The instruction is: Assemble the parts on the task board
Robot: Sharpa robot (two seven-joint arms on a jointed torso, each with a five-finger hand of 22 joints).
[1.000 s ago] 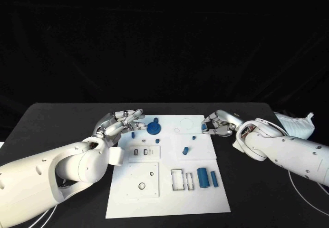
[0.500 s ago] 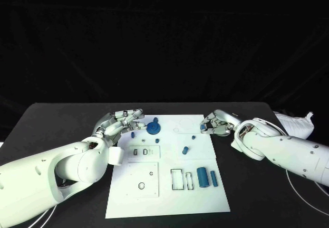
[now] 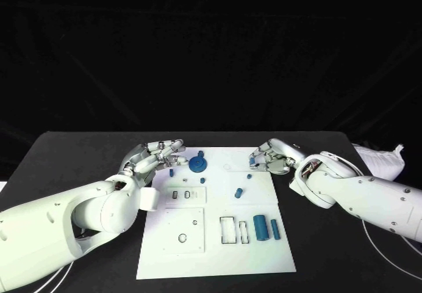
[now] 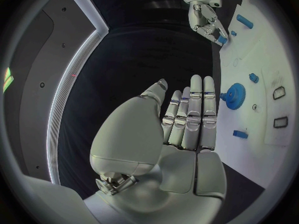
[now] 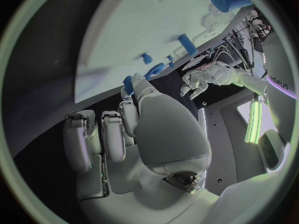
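Observation:
The white task board lies mid-table. At its far end sits a blue gear, with small blue pegs close by. My left hand hovers just left of the gear, fingers straight and holding nothing; the left wrist view shows the same hand beside the gear. Over the board's far right corner, my right hand pinches a small blue part, also visible as a small blue part at its fingertips. A blue cylinder and a thin blue bar lie nearer me.
Another blue piece lies mid-board, next to a small peg. Rectangular slots and a round hole mark the near half. A white bag sits at the table's right edge, and a white cable trails there.
My right hand has drifted left, from beside the board's far right corner to over it, still pinching the small blue part. The left hand has barely moved.

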